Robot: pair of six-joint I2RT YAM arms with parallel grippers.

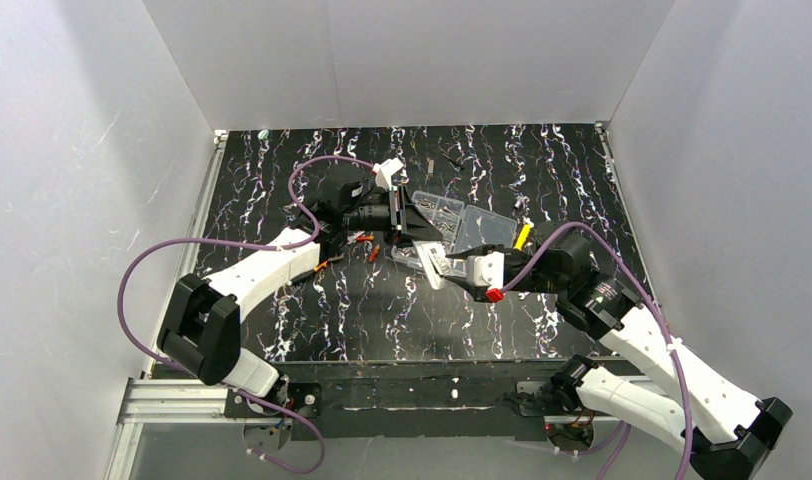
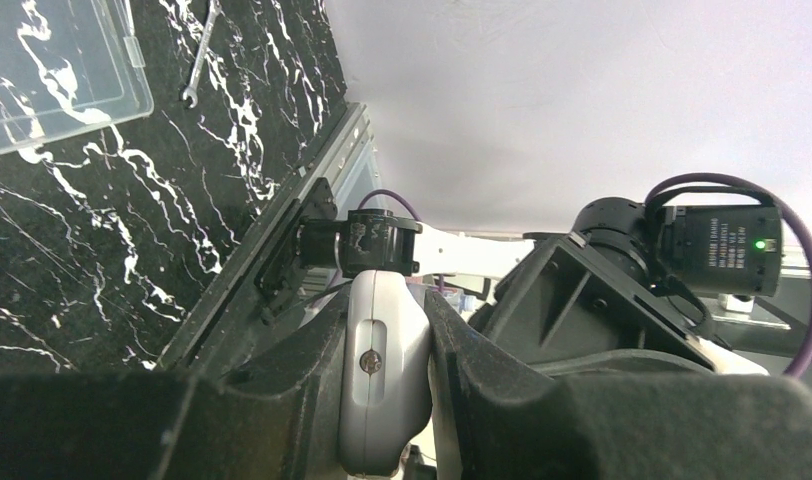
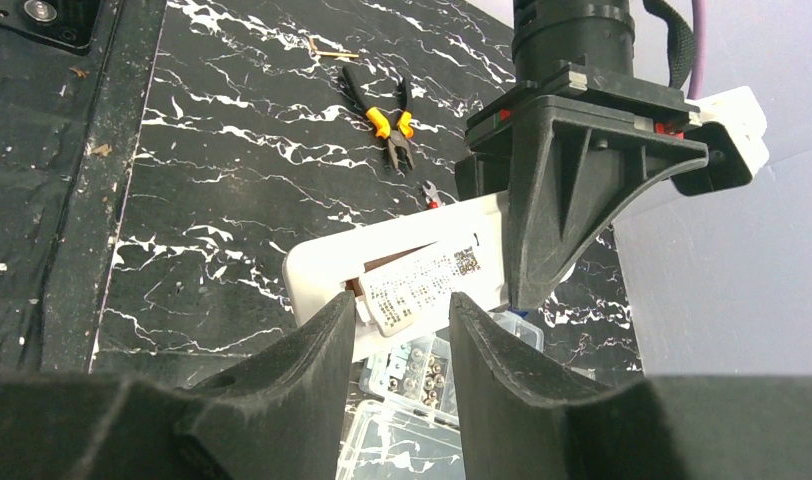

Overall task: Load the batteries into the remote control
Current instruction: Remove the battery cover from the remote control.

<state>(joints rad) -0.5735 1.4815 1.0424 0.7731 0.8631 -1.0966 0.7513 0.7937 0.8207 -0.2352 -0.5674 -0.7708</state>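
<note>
White remote control [image 3: 402,262] sits clamped in the left gripper [image 2: 387,320], recess [image 3: 360,284] facing the right gripper [image 3: 402,305], seemingly for loading; its fingers stand apart, empty.

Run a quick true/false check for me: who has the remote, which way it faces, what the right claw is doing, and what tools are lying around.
1. The left claw is clamped on the remote control. True.
2. The remote control lies flat on the table with nothing gripping it. False: it is held up off the table, and its back with the label is turned toward the right claw.
3. The right claw is shut on a battery. False: its jaws stand apart with nothing between them, close to the remote control.
4. Pliers with yellow handles lie on the table beyond the remote control. True.
</note>
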